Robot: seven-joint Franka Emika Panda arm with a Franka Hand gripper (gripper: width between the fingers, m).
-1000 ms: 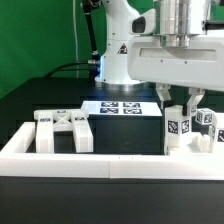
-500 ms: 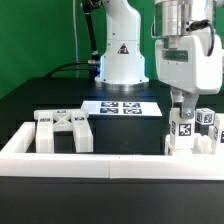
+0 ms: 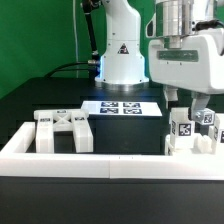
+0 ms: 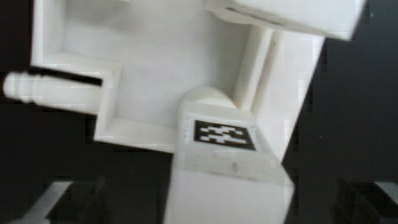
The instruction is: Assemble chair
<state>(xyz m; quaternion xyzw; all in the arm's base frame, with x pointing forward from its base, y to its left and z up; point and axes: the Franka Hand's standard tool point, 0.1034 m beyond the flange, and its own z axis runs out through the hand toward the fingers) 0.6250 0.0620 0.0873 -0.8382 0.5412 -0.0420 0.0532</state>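
Note:
The chair parts are white blocks with black-and-white tags. At the exterior view's right, an upright square post (image 3: 181, 130) stands among joined parts, with a second tagged post (image 3: 206, 120) just behind it. My gripper (image 3: 185, 104) hovers right above the first post, open, its fingers spread to either side of the post's top and holding nothing. In the wrist view this post (image 4: 222, 150) with its tag runs between my dark fingertips (image 4: 71, 203); it adjoins a flat panel (image 4: 125, 60) that has a round peg (image 4: 36, 88). A cross-braced frame (image 3: 62, 130) lies at the left.
A long low white border wall (image 3: 100, 160) runs along the front of the parts. The marker board (image 3: 122, 107) lies flat behind them, in front of the arm's white base (image 3: 120, 55). The tabletop is black, with a green backdrop behind.
The jaws were closed round the top of the tagged post half a second ago and now stand wide, off it. The hand has also turned about its axis over the last second.

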